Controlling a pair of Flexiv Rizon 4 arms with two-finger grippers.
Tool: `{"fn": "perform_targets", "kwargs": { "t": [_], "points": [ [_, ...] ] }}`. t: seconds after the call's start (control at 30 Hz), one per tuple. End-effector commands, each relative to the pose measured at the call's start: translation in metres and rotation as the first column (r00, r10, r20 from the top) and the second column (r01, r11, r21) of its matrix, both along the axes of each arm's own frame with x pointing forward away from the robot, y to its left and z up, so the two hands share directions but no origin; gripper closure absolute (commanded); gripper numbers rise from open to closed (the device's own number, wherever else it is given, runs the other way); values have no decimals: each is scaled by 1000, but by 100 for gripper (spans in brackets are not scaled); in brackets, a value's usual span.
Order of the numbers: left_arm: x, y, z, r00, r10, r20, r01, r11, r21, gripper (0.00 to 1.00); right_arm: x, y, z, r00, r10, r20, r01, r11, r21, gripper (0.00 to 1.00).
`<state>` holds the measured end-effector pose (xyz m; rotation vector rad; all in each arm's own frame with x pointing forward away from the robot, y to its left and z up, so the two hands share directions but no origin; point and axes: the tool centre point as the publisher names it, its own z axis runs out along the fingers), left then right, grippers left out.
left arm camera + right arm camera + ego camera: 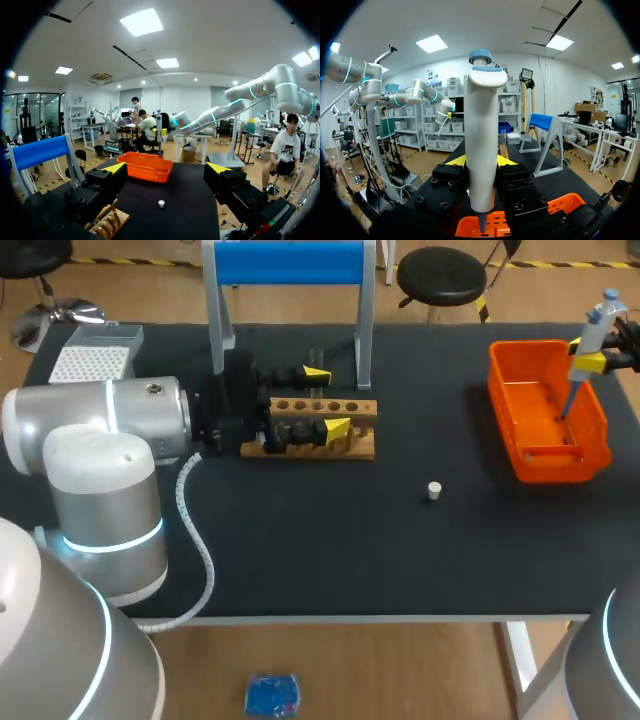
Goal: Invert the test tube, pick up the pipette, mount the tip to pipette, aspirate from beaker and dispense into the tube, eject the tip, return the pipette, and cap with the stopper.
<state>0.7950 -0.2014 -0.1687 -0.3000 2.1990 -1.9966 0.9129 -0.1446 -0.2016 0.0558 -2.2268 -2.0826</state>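
Observation:
My right gripper (pixel 592 362) is shut on a white pipette (pixel 590 340) with a blue top, held upright over the orange bin (pixel 600 435), its thin lower end pointing into the bin. In the right wrist view the pipette (pixel 481 140) stands between the fingers above the bin (pixel 562 204). My left gripper (pixel 327 400) is open, its yellow tips high above the table, holding nothing. A small white stopper (pixel 433 490) lies on the mat between rack and bin. From the left wrist the stopper (pixel 161 203) is ahead of the open gripper (pixel 167 170).
A blue-topped stand (pixel 290 265) rises at the back behind the rack. A white tip box (pixel 92 362) sits at the back left. The left arm's cable (pixel 200 540) loops over the black mat near the front edge.

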Motion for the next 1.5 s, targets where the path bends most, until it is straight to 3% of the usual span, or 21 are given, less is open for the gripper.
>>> {"fn": "perform_targets", "kwargs": {
  "t": [0.03,1.07,1.2,1.5],
  "points": [
    [-2,-3,-2,1000,21,-2,-21,1000,-8,0,1,0,1,1000,3,0,-3,1000,-3,100],
    [-2,-3,-2,1000,23,1,-23,1000,-8,0,1,0,1,1000,3,0,-3,1000,-3,100],
    [-2,-3,-2,1000,23,1,-23,1000,-8,0,-14,29,11,999,44,26,-44,999,-25,100],
    [-2,-3,-2,1000,23,1,-23,1000,-8,0,-31,97,16,995,102,7,-101,994,-50,100]
  ]
}}
